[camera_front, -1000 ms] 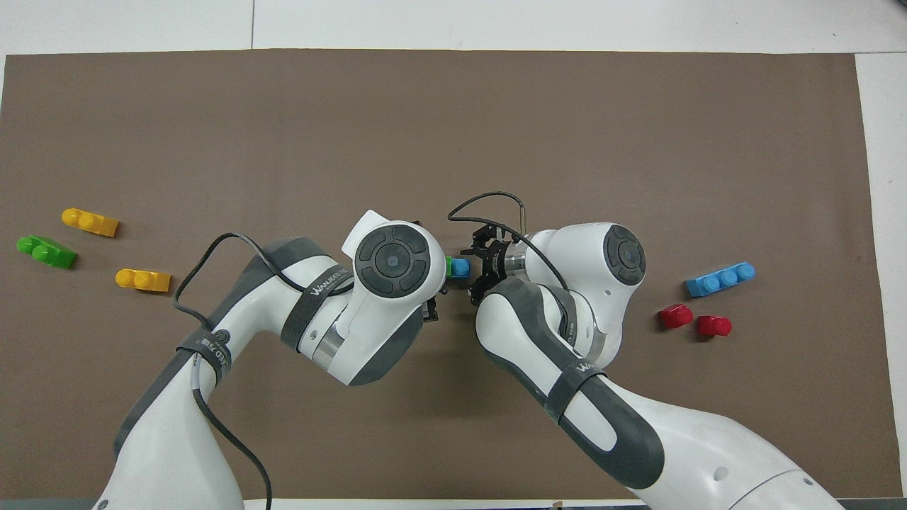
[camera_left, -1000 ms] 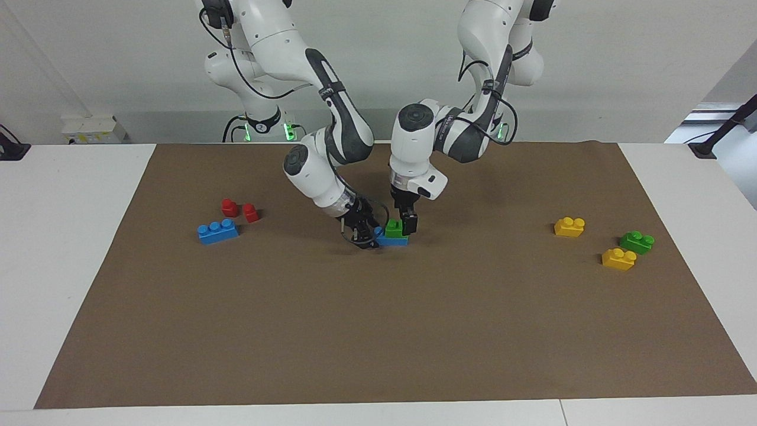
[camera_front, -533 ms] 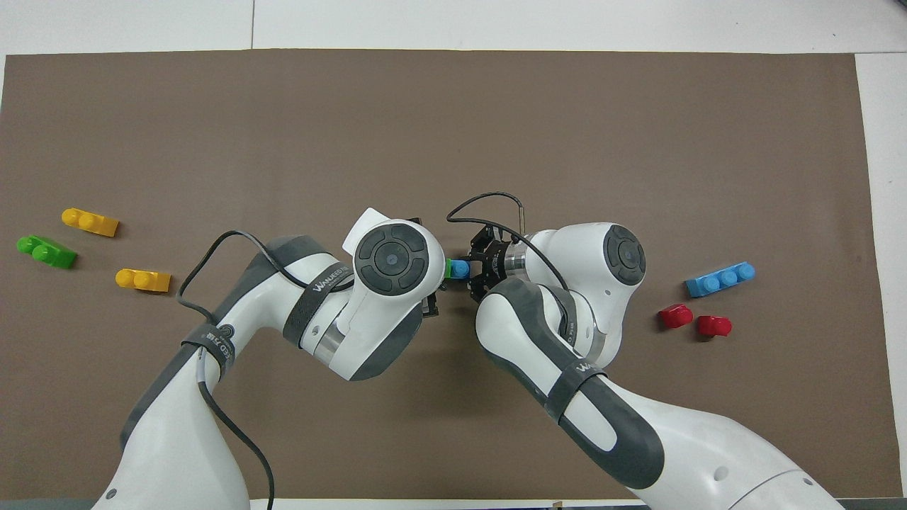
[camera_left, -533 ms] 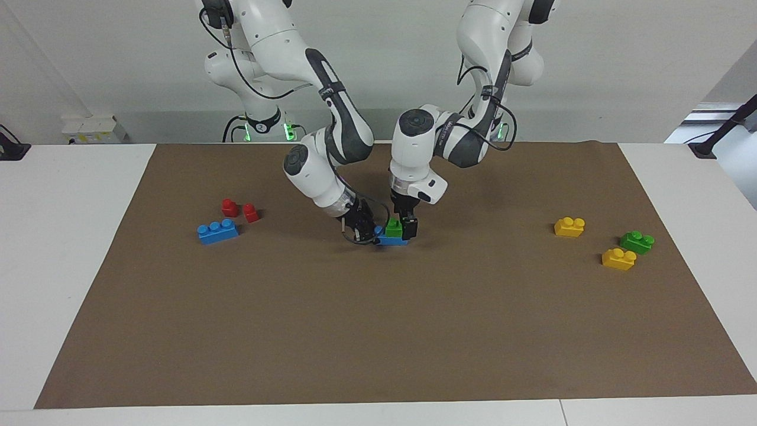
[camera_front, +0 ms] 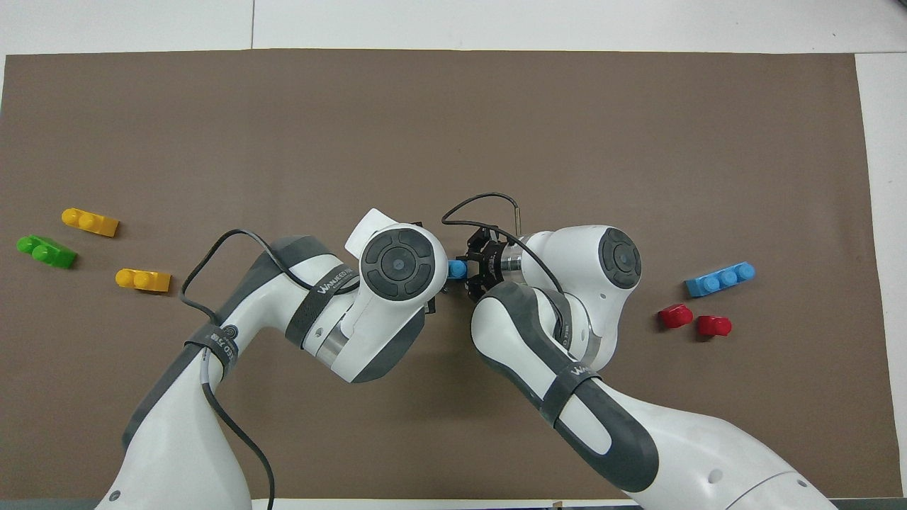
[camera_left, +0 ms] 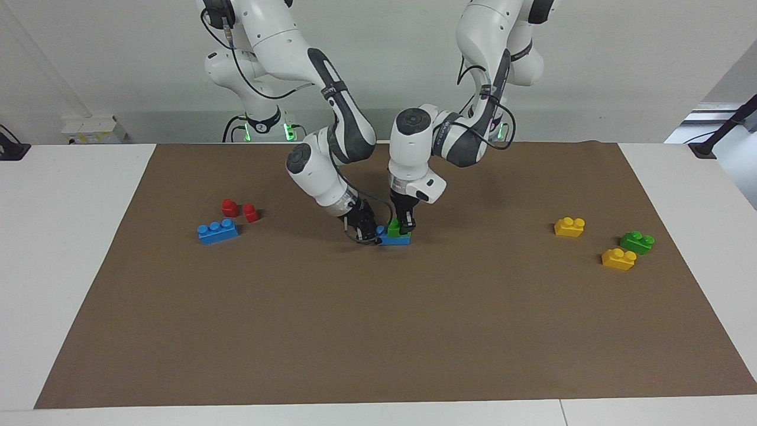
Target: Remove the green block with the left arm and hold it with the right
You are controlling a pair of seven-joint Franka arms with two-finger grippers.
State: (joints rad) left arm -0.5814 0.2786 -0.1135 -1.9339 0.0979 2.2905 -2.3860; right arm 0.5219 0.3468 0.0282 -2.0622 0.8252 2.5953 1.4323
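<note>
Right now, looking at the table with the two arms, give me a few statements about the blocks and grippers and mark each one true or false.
1. The green block sits on a blue block in the middle of the mat. True.
2. The left gripper is shut on the green block. True.
3. The right gripper hangs high over the red blocks. False: it is down at the blue block's end, shut on it.
4. Two yellow blocks lie by the long blue block. False: they lie at the left arm's end, by a second green block.
</note>
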